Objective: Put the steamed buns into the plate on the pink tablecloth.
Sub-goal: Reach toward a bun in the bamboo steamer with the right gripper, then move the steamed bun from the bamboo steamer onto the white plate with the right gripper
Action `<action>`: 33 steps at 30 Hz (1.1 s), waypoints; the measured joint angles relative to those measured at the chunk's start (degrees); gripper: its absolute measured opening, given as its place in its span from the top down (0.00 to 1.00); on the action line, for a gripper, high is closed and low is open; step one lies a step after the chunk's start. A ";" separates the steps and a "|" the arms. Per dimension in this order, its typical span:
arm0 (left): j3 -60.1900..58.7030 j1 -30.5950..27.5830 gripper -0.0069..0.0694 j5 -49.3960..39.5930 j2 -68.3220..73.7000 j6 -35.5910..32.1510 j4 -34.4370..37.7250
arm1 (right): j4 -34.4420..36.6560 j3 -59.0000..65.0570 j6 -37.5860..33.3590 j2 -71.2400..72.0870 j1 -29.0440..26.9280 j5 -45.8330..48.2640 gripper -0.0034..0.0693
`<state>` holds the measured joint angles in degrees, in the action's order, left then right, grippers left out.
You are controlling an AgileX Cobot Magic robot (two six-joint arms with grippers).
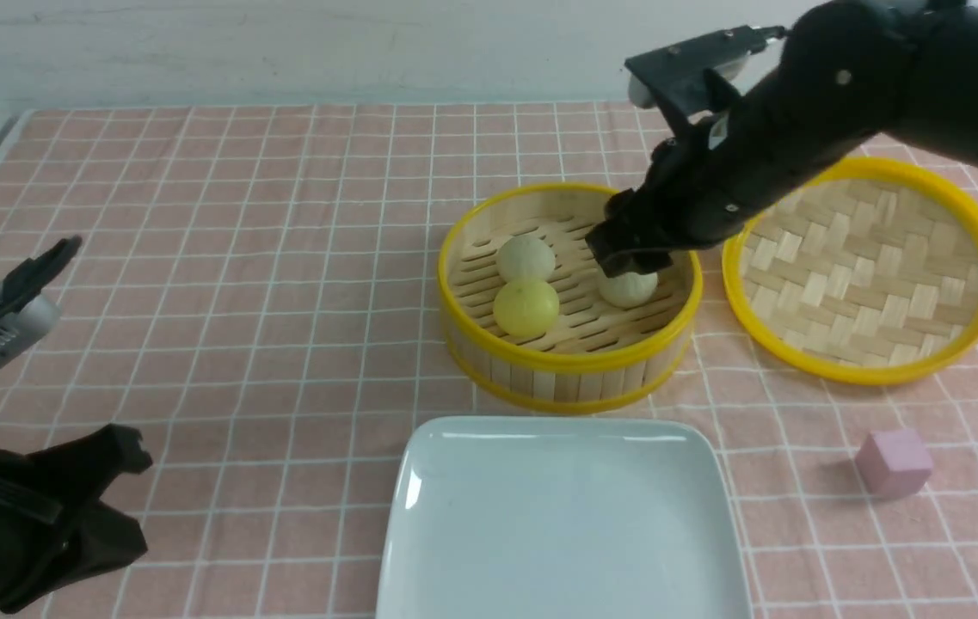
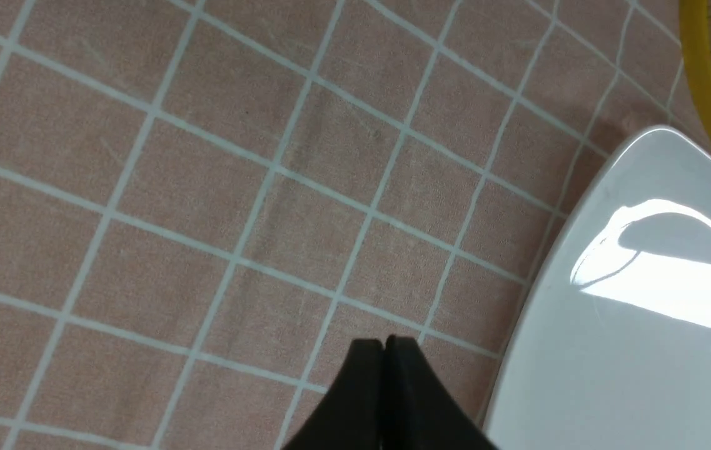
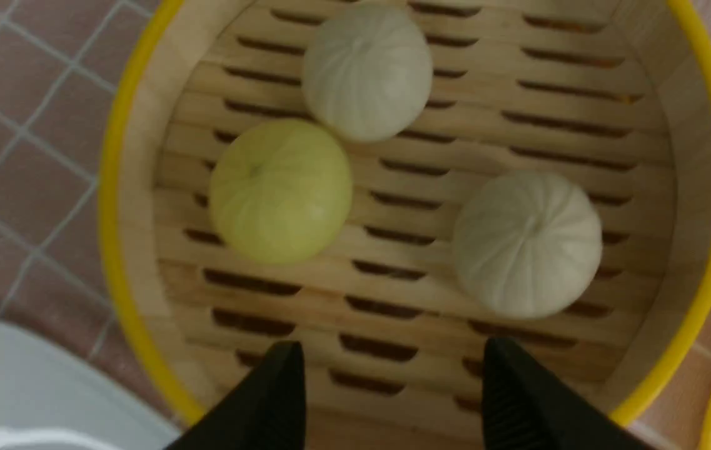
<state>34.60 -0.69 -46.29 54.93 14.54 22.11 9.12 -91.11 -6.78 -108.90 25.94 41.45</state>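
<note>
Three steamed buns (image 1: 525, 258), faintly pleated, two off-white and one pale yellow, sit in one bamboo steamer (image 1: 570, 378). One white plate (image 1: 557, 516) lies nearby on the pink tablecloth (image 1: 239, 258). The right pincer (image 3: 391, 359) is spread wide above them; the left pincer (image 2: 384, 342) is closed.

Round bamboo steamer basket (image 1: 570, 378) is seen mid-table: yellow rim, slatted floor, uncovered. Woven lid (image 1: 867, 266) is laid flat just right of it, yellow-rimmed, weave showing; whether the two rims touch cannot be told. Small pink cube (image 1: 894, 462) is set apart, nearer the camera than the lid, resting on one face. Pale wall (image 1: 282, 52) is seen behind.
</note>
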 joint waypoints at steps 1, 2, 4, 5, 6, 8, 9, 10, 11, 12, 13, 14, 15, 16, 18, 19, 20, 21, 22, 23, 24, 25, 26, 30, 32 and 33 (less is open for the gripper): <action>0.00 0.00 0.89 0.00 0.00 -0.01 0.00 | -1.72 -2.03 0.90 -2.24 -0.52 0.01 0.41; 0.00 0.00 0.89 0.00 0.05 -0.01 0.00 | -2.43 -2.81 1.74 -3.61 -0.77 0.01 0.41; 0.00 0.00 0.88 0.00 0.05 -0.06 0.00 | -4.13 -5.09 3.88 -6.95 -1.79 0.01 0.41; 0.00 0.00 0.88 0.00 0.05 -0.06 0.00 | -4.18 -5.25 4.08 -7.24 -1.86 0.01 0.41; 0.00 0.00 0.88 0.05 0.05 -0.06 0.00 | -4.75 -6.13 5.46 -9.03 -2.47 -0.29 0.41; 0.00 0.00 0.88 0.05 0.05 -0.06 0.00 | -5.02 -6.46 6.17 -10.85 -2.76 -0.47 0.42; 0.00 0.00 0.88 0.05 0.05 -0.06 0.00 | -5.08 -6.47 6.43 -11.70 -2.83 -0.61 0.42; 0.00 0.00 0.88 0.05 0.05 -0.06 0.02 | -5.15 -6.52 6.78 -13.01 -2.83 -0.90 0.44; 0.00 0.00 0.88 0.05 0.05 -0.06 0.02 | -5.09 -6.52 6.78 -13.76 -2.83 -0.91 0.47; 0.00 0.00 0.88 0.05 0.05 -0.06 0.07 | -4.92 -6.57 6.78 -14.24 -2.83 -1.20 0.50; 0.00 0.00 0.88 0.05 0.05 -0.06 0.17 | -4.69 -6.64 6.78 -14.40 -2.83 -1.37 0.55; 0.00 0.00 0.88 0.05 0.05 -0.06 0.17 | -4.42 -6.82 6.78 -14.40 -2.83 -1.37 0.62; 0.00 0.00 0.88 0.05 0.05 -0.06 0.17 | -4.30 -6.88 6.78 -14.40 -2.83 -1.37 0.63; 0.00 0.00 0.87 0.05 0.05 -0.06 0.17 | -3.92 -7.23 6.78 -14.11 -2.83 -1.20 0.76; 0.00 0.00 0.87 -0.05 0.05 -0.06 0.20 | -3.57 -7.35 6.78 -13.50 -2.83 0.20 0.88; 0.00 0.00 0.87 -0.05 0.05 -0.06 0.20 | -3.51 -7.35 6.78 -12.82 -2.83 1.39 0.92; 0.00 0.00 0.87 -0.05 0.05 -0.06 0.20 | -3.44 -7.35 6.78 -12.29 -2.83 1.94 0.92; 0.00 0.00 0.87 -0.05 0.05 -0.06 0.20 | -3.37 -7.29 6.78 -11.12 -2.83 3.45 0.92; 0.00 0.00 0.86 -0.05 0.05 -0.06 0.20 | -3.37 -7.17 6.78 -8.81 -2.83 6.57 0.92; 0.00 0.00 0.86 -0.05 0.05 -0.06 0.20 | -3.37 -7.09 6.78 -8.01 -2.83 7.94 0.92; 0.00 0.00 0.86 -0.05 0.05 -0.06 0.20 | -3.24 -7.05 6.78 -5.30 -2.83 10.30 0.92; 0.00 0.00 0.86 -0.05 0.05 -0.06 0.20 | -2.69 -6.95 6.78 -2.65 -2.83 12.67 0.92; 0.00 0.00 0.86 -0.05 0.05 -0.06 0.20 | -2.03 -6.71 6.78 -0.38 -2.77 14.75 0.92; 0.00 0.00 0.85 -0.05 0.05 -0.06 0.20 | 2.24 -0.90 6.78 10.32 -1.39 20.45 0.92; 0.00 0.00 0.84 -0.05 0.05 -0.06 0.20 | 4.92 6.42 6.06 14.59 1.37 19.84 0.92; 0.00 0.00 0.84 -0.05 0.05 -0.06 0.20 | 5.75 10.16 5.27 15.74 3.05 18.44 0.92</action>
<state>34.60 -0.69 -46.34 54.98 14.48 22.31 14.87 -80.96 -1.51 -93.16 28.99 59.89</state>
